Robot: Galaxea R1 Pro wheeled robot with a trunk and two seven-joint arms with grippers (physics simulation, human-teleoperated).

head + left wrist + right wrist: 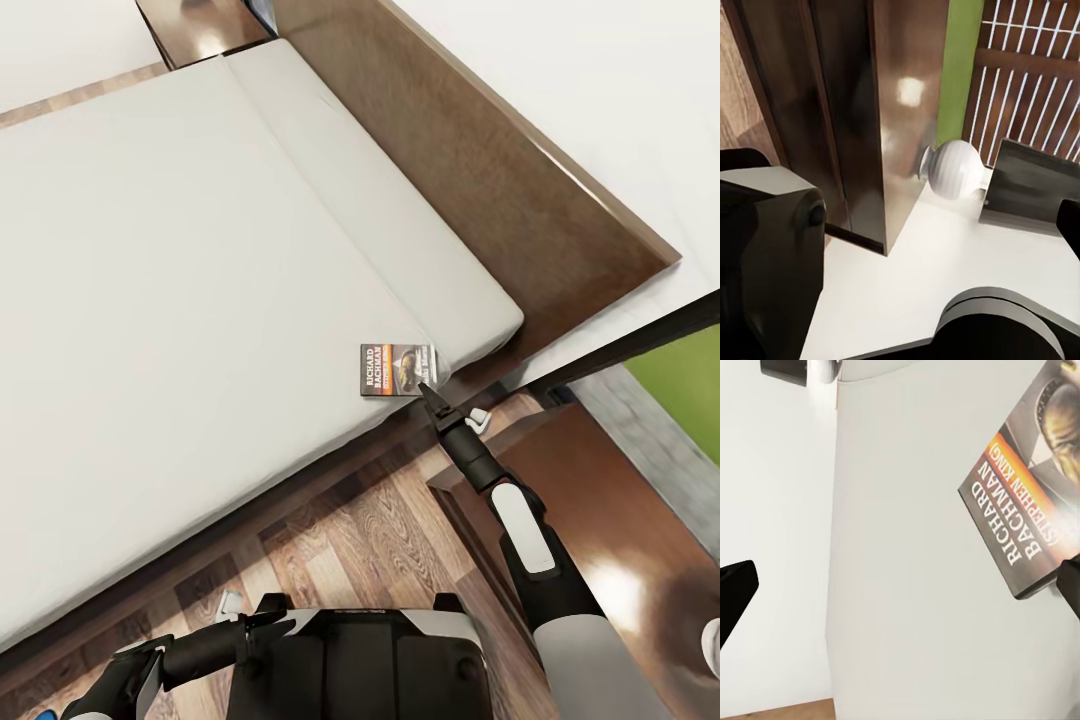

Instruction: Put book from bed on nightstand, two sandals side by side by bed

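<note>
The book (398,369), a thin dark paperback lettered "RICHARD BACHMAN", lies flat on the pale grey mattress of the bed (200,300), at the corner nearest the headboard. My right gripper (432,393) reaches over the bed's edge, its tips at the book's near edge. In the right wrist view the book (1027,502) lies beside one finger, and the right gripper (904,589) is open, holding nothing. One nightstand (600,540) stands under my right arm. My left gripper (262,622) is low by my base, open and holding nothing. A sliver of bright blue (45,714) shows at the bottom left.
The dark wooden headboard (480,170) runs along the white wall. A second nightstand (200,25) stands at the bed's far side. A white rounded object (956,169) sits beside a dark cabinet (900,112), with a slatted fence (1035,75) behind. Wood-plank floor (360,520) lies between me and the bed.
</note>
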